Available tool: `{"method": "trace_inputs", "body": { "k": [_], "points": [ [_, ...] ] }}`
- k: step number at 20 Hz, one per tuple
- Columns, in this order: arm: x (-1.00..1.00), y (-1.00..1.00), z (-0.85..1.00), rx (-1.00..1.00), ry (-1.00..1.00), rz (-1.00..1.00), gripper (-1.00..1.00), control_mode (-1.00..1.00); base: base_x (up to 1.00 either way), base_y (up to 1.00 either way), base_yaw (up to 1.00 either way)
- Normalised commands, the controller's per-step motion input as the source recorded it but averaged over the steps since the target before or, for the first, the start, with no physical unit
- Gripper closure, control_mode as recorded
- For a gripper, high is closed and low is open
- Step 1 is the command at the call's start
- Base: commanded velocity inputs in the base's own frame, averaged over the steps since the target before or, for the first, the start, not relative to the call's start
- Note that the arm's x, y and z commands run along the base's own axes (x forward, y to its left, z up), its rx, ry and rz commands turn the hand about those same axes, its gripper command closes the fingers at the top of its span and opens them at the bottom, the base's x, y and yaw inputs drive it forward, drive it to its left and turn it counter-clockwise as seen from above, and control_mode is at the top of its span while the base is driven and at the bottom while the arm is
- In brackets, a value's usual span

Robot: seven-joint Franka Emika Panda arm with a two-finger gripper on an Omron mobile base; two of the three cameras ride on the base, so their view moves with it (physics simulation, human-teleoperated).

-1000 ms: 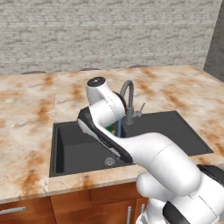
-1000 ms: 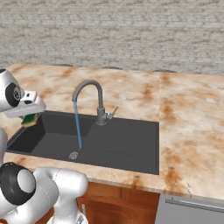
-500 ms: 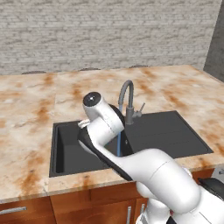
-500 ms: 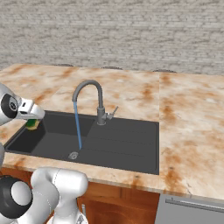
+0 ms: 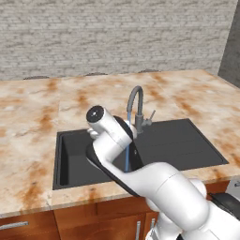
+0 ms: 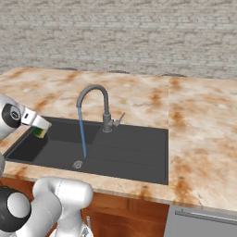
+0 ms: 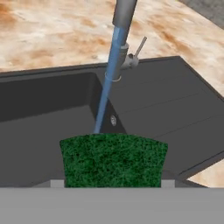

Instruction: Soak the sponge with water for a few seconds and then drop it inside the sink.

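Note:
My gripper (image 6: 38,126) is shut on the sponge (image 6: 39,133), a small green block with a yellow side, held over the left end of the sink (image 6: 129,152). The water (image 6: 82,136) falls as a thin blue stream from the curved grey faucet (image 6: 95,90) to the drain (image 6: 77,164), clearly to the right of the sponge. In the hand view the sponge (image 7: 113,159) sits between my fingertips, with the water (image 7: 107,92) beyond its top edge. In the left base view my arm covers the sponge; the water (image 5: 127,152) and the sink (image 5: 187,140) show beside it.
Marbled orange counter (image 6: 199,139) surrounds the sink on all sides. A brick wall (image 6: 139,37) runs along the back. The flat drainboard (image 6: 139,139) lies right of the basin. The faucet lever (image 6: 119,117) sticks out to the right.
The arm has dipped lower and swung slightly left over the basin, carrying the sponge down a little. The water keeps running.

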Motion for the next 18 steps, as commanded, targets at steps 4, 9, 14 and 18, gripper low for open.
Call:
{"method": "trace_inputs", "body": {
  "k": [4, 9, 14, 18],
  "points": [
    [0.06, -0.22, -0.13, 0.00, -0.10, -0.17, 1.00, -1.00, 0.00, 0.00, 0.00],
    [0.02, -0.22, -0.14, 0.00, -0.15, -0.14, 1.00, -1.00, 0.00, 0.00, 0.00],
    [-0.01, -0.30, -0.02, 0.00, -0.12, -0.10, 1.00, -1.00, 0.00, 0.00, 0.00],
    [-0.02, -0.43, 0.01, 0.03, -0.08, -0.04, 1.00, -1.00, 0.00, 0.00, 0.00]
  ]
}}
